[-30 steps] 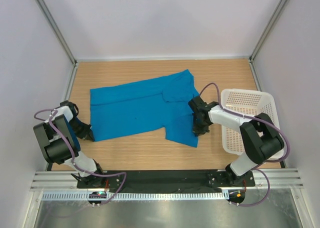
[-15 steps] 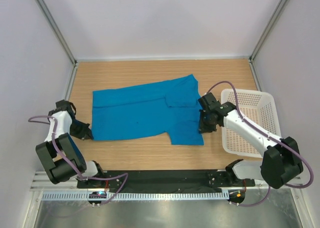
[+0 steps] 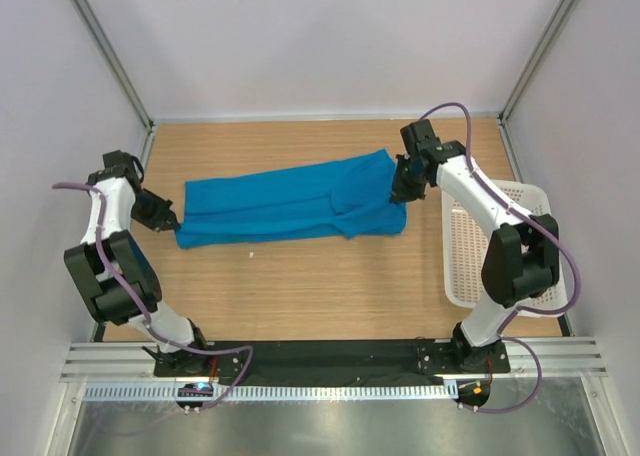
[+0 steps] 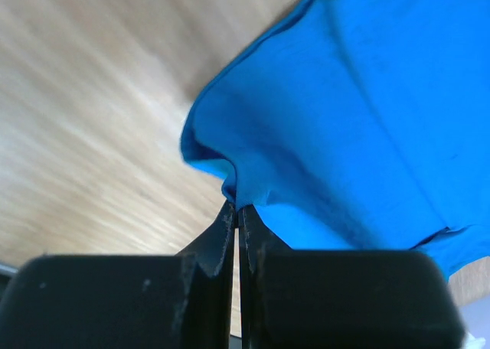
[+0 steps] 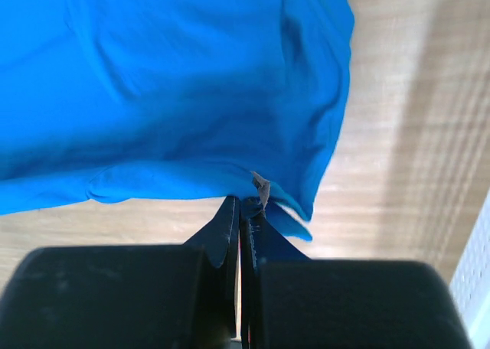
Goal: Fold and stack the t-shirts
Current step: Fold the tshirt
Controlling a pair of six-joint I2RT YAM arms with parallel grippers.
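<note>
One bright blue t-shirt lies stretched left to right across the middle of the wooden table, its near half lifted and folding toward the far side. My left gripper is shut on the shirt's left edge; in the left wrist view the cloth hangs pinched at the fingertips. My right gripper is shut on the shirt's right edge near a sleeve; in the right wrist view the cloth is pinched at the tips, with a small label beside them.
A white lattice basket stands at the right edge of the table, close to my right arm. A tiny white speck lies on the wood in front of the shirt. Side walls close the table left and right.
Both grippers have moved away from me toward the far side, lifting the shirt's near edge. The shirt now covers a narrower strip, and the right arm is still over the basket.
</note>
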